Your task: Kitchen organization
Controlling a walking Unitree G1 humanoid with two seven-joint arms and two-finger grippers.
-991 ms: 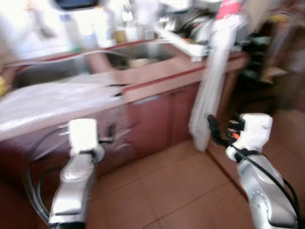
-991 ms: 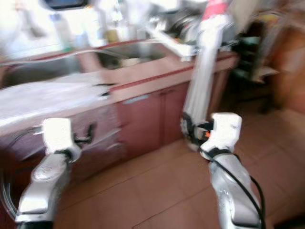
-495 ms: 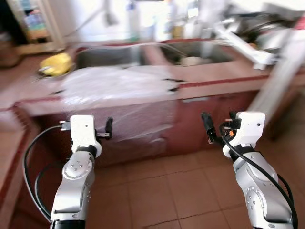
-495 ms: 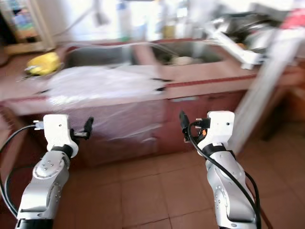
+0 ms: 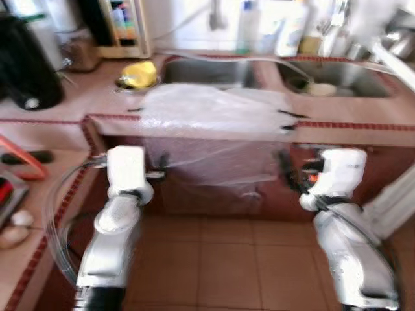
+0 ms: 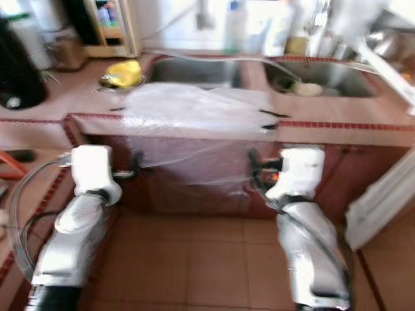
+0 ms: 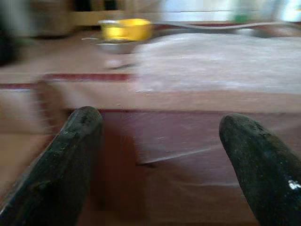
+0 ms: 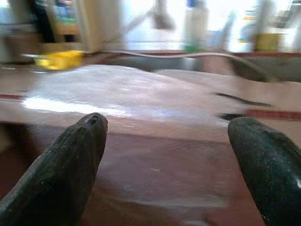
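I face a red-tiled kitchen counter (image 5: 337,133), and the picture is blurred. A clear plastic sheet (image 5: 214,113) lies on the counter and hangs down over the cabinet front. A yellow object (image 5: 138,73) sits in a metal bowl beside the sink (image 5: 207,71). My left gripper (image 5: 161,167) is held out at cabinet height, open and empty, its fingers (image 7: 70,160) wide apart. My right gripper (image 5: 285,172) is level with it, also open and empty, with its fingers (image 8: 70,160) spread towards the plastic sheet (image 8: 141,89).
A second basin (image 5: 337,78) holds a small white dish. Bottles (image 5: 249,26) stand behind the sinks. A black kettle (image 5: 26,71) is on the left counter, with an orange-red item (image 5: 19,162) on a lower surface at the left. White panel (image 5: 395,201) leans at right. Brown tiled floor (image 5: 220,265) below.
The whole view has swung left along the counter: the dish rack and tall white panel have slid out to the right, and the kettle and left counter have come in. Both grippers stay open.
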